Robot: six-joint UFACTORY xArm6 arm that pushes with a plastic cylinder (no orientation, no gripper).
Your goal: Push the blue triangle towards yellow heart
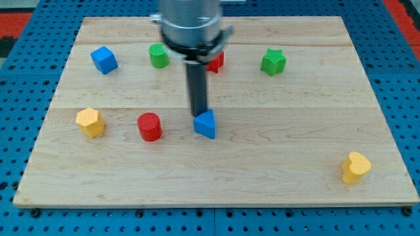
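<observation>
The blue triangle (205, 124) lies near the middle of the wooden board. My tip (198, 115) stands just at the triangle's upper left edge, touching or nearly touching it. The yellow heart (355, 166) sits far off at the view's bottom right, near the board's right corner.
A red cylinder (149, 126) lies left of the triangle and a yellow hexagon block (90, 122) farther left. A blue cube (104, 59), a green block (158, 56), a red block (216, 61) partly behind the arm, and a green star (273, 61) line the top.
</observation>
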